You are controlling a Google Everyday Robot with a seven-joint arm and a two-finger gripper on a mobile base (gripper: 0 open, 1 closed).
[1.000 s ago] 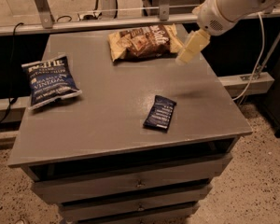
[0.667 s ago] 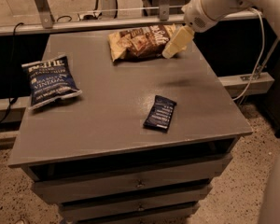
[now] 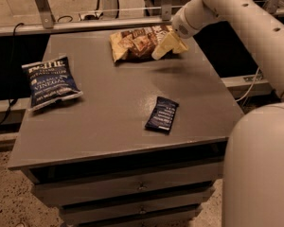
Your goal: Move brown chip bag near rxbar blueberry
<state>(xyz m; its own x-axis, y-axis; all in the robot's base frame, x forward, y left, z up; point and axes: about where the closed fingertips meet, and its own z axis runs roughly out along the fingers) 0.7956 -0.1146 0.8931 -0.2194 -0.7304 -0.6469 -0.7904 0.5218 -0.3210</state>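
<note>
The brown chip bag (image 3: 135,42) lies at the far edge of the grey table (image 3: 118,103), tan-yellow with a dark brown centre panel. My gripper (image 3: 166,44) hangs from the white arm over the bag's right end, its pale fingers (image 3: 161,46) pointing down and left. I cannot tell whether it touches the bag. The rxbar blueberry (image 3: 162,114), a small dark navy wrapper, lies flat near the table's front right, well apart from the bag.
A dark blue and white chip bag (image 3: 49,82) lies at the table's left side. The table has drawers (image 3: 139,186) below. A metal rail (image 3: 85,25) runs behind the table. My white arm and base (image 3: 258,164) fill the right side.
My gripper has moved left from beside the table's back right to over the brown chip bag's right end. The bags and the bar have not moved.
</note>
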